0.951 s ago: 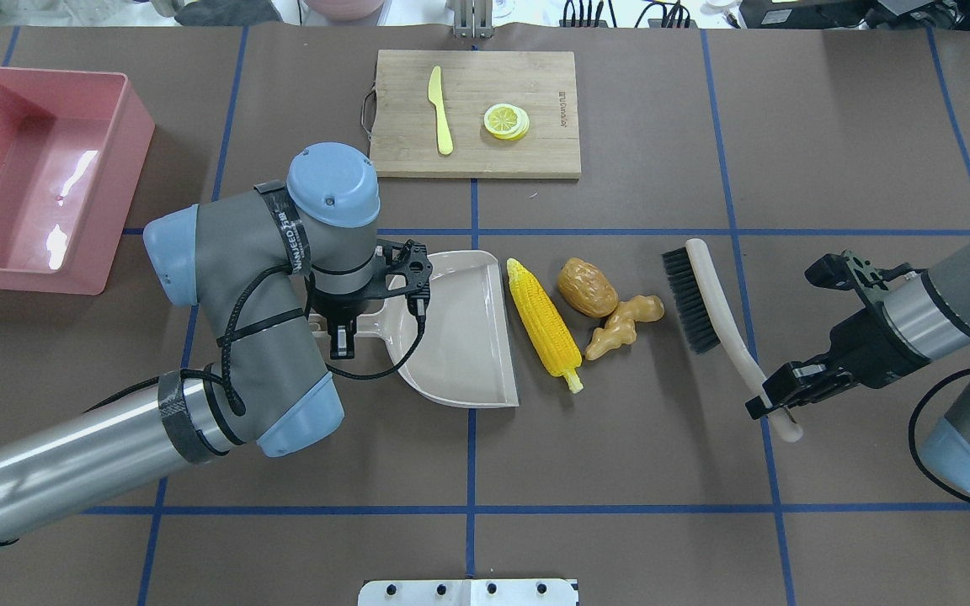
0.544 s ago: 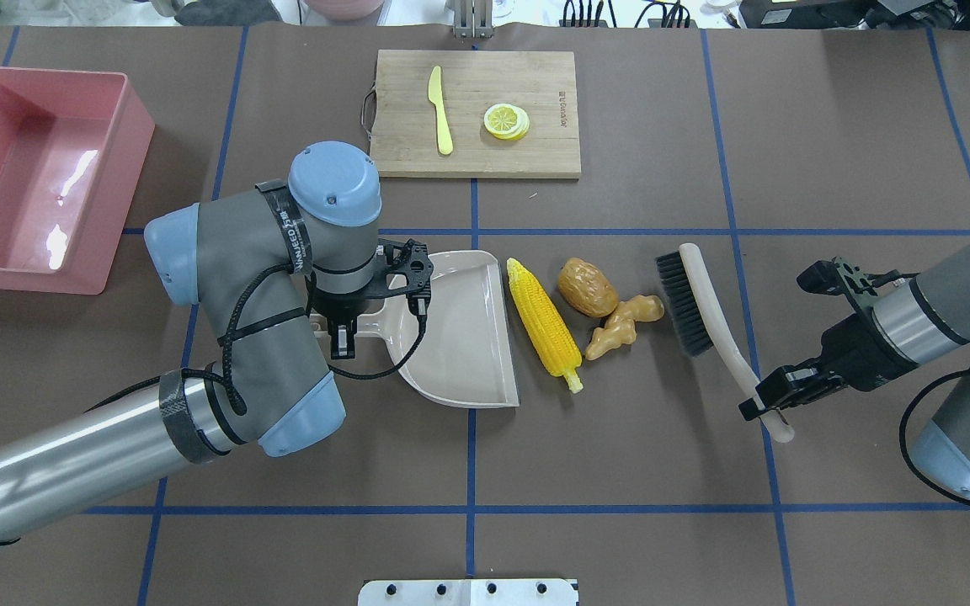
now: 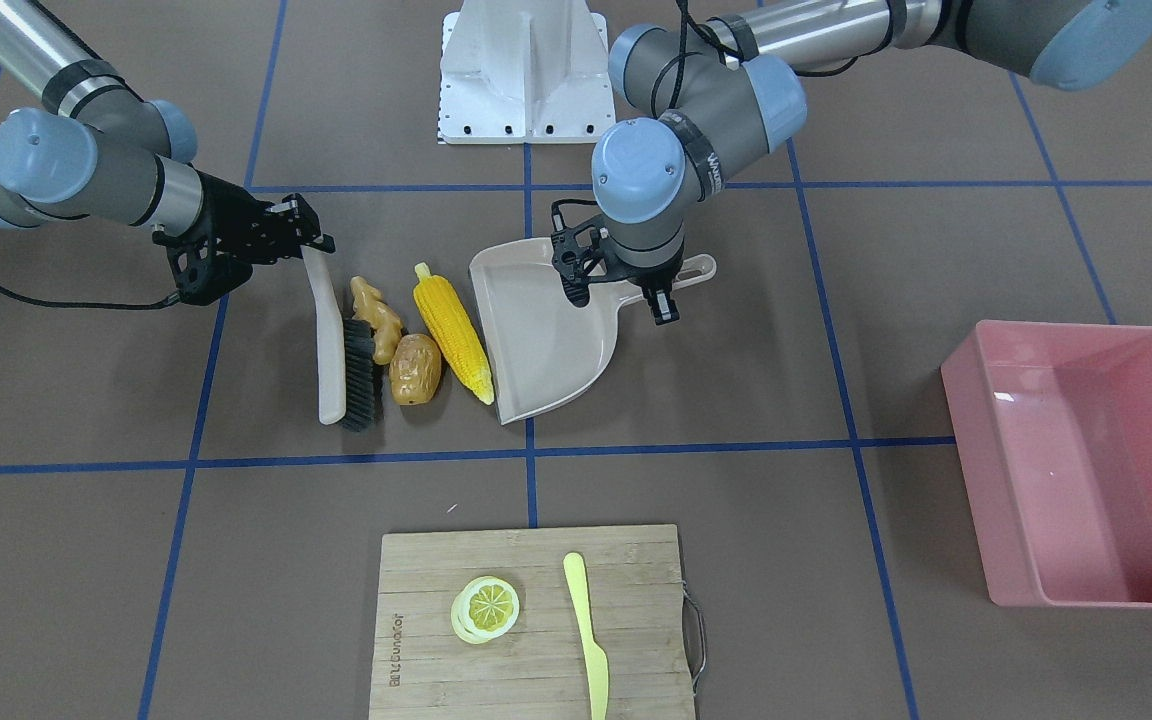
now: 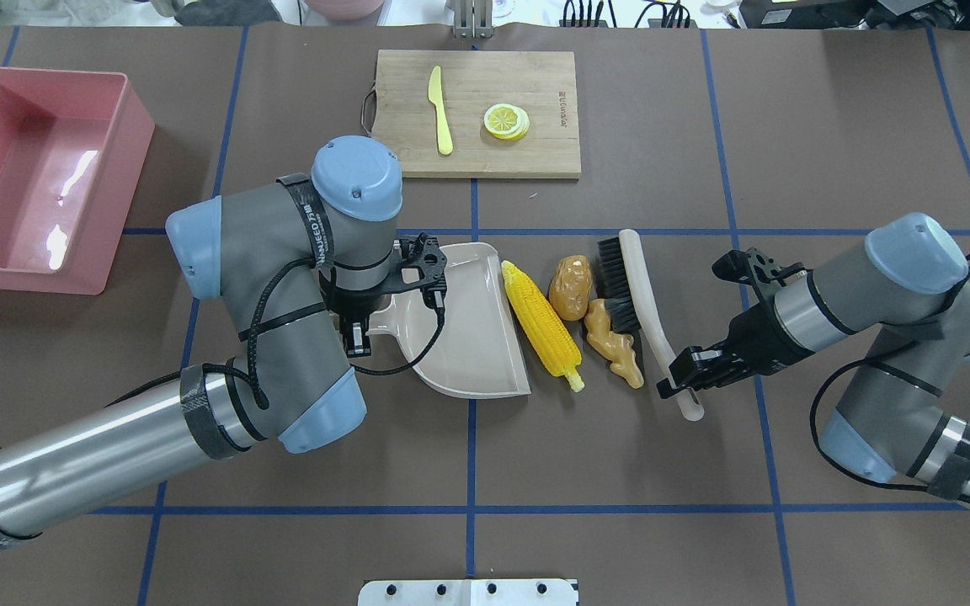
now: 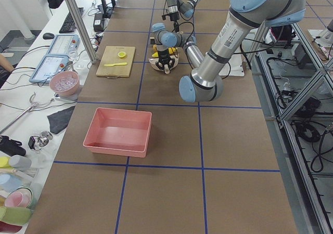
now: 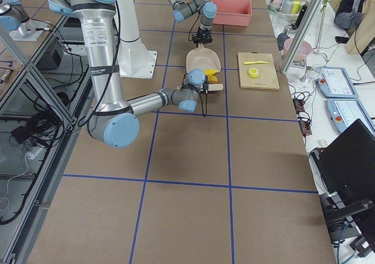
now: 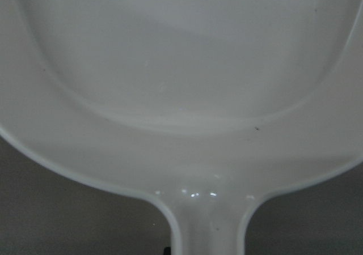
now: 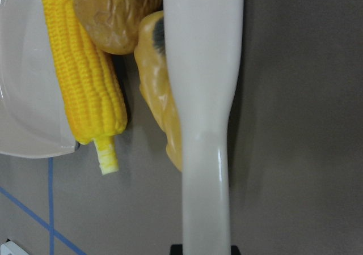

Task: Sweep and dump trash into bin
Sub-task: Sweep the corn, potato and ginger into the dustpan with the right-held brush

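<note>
The trash lies in a tight row: a yellow corn cob, a brown potato and a tan ginger root. A black-bristled brush presses against the potato and ginger from the right. My right gripper is shut on its cream handle. The corn lies along the lip of the beige dustpan. My left gripper is shut on the dustpan's handle. The pink bin stands empty at the far left.
A wooden cutting board lies at the far middle, carrying a yellow plastic knife and a lemon slice. The robot's white base plate is at the near edge. Blue tape lines cross the brown table.
The right arm has swept the brush leftward, pushing the potato and ginger up against the corn. The left arm and the dustpan have shifted slightly right.
</note>
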